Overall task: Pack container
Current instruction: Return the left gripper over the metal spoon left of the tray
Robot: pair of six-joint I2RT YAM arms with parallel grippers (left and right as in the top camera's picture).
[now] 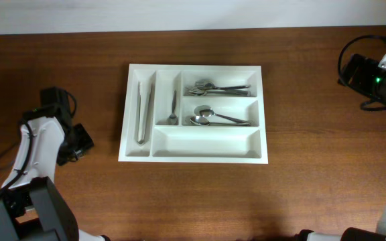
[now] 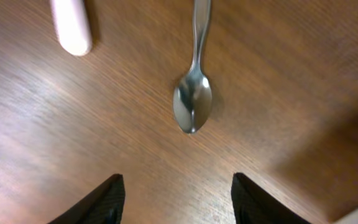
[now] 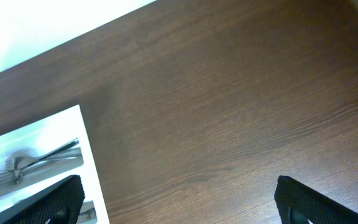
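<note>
**Hovering open-fingered over a loose spoon, with the tray part filled**

The container (image 1: 206, 142), a white cutlery tray with five compartments, sits at the centre of the wooden surface (image 1: 313, 187). The tongs (image 1: 143, 110) lie in its narrow slot at 9 o'clock, with a single utensil (image 1: 173, 107) in the slot beside them. The forks (image 1: 216, 88) fill the long compartment at 12 o'clock and the spoons (image 1: 216, 118) the one below. The long compartment at 6 o'clock holds nothing.

The left tool (image 2: 176, 180) is at 9 o'clock from the tray, well apart from it. Its wrist camera shows the fingers spread with nothing between them. A spoon (image 2: 192, 102) lies flat on the wood just ahead, bowl nearest the tool and handle running out of view at 12 o'clock. A white rounded object (image 2: 72, 28) lies at 11 o'clock in that view; what it is cannot be told. The overhead camera does not show this spoon, probably because the arm hides it.

The right tool (image 3: 179, 183) is at 2 o'clock from the tray, fingers wide apart and empty.

The main risk is likely the pickup. The spoon is thin and flat against a hard surface, so the fingers could skid over it or push it away. A grip on the bowl alone could let the handle droop and catch the tray wall.
</note>
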